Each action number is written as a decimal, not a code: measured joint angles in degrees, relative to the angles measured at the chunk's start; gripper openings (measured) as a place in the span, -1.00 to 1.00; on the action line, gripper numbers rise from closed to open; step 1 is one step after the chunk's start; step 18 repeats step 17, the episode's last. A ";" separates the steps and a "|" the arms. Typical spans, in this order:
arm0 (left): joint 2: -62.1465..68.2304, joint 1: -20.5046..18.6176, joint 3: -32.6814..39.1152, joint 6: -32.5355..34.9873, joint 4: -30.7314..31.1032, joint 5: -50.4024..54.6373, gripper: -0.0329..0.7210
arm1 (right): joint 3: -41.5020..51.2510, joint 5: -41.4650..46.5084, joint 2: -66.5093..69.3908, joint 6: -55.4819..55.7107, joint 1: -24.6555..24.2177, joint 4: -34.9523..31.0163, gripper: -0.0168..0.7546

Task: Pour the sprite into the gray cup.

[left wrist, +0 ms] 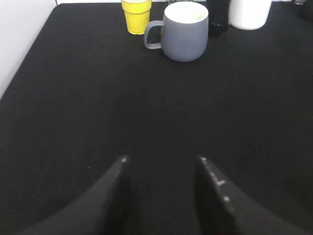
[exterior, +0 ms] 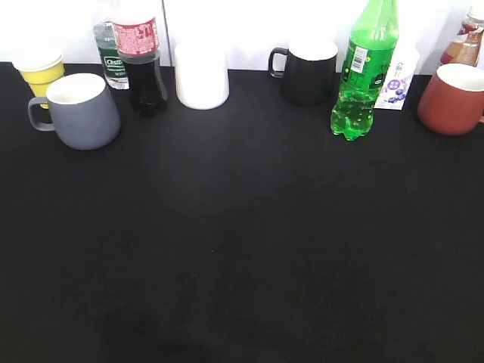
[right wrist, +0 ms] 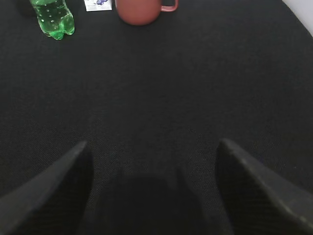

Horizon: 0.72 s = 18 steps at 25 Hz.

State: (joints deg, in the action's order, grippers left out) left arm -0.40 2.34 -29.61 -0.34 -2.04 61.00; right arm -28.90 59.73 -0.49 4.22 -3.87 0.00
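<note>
**Bottle and mug at opposite ends of the back row, both grippers empty**

Exterior view first: a black table (exterior: 242, 249) runs the full width, with everything lined up along the back edge. On the far left sits the gray cup (exterior: 82, 110), upright, handle pointing left, white inside showing. Behind it a yellow cup (exterior: 41, 74), and just to its right the cola bottle (exterior: 142, 64) with a small clear bottle (exterior: 110, 57) tucked behind. Next along, a white cup (exterior: 202, 76), then a black mug (exterior: 306, 72). Over on the right stands the sprite (exterior: 364, 72), upright, well apart from the gray cup, with a small white carton (exterior: 396, 85) just behind it and a brick-red mug (exterior: 452, 98) at the far right. No arm shows in this view.

Left wrist view: the left gripper (left wrist: 162, 169) hovers well above bare black cloth, its two dark fingers (left wrist: 113, 196) spread with a clear gap, nothing between them. Straight ahead, well off, is the gray cup (left wrist: 185, 32), with the yellow cup (left wrist: 136, 15) just beyond its handle.

Right wrist view: the right gripper (right wrist: 152, 147) is spread wide, fingers (right wrist: 46, 193) at either side of the frame, holding nothing. Far ahead at upper left stands the base of the sprite (right wrist: 53, 19), and the brick-red mug (right wrist: 139, 11) is to its right.
</note>
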 joint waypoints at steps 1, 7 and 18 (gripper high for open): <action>0.00 0.00 0.00 0.00 0.00 0.00 -0.12 | 0.00 0.00 0.00 0.00 0.00 0.00 0.58; 0.00 0.00 0.00 0.00 0.00 0.00 -0.29 | 0.00 0.00 0.00 0.01 0.00 0.00 0.58; 0.00 0.00 0.00 0.00 0.00 0.00 -0.30 | 0.00 0.00 0.00 0.07 0.00 0.00 0.58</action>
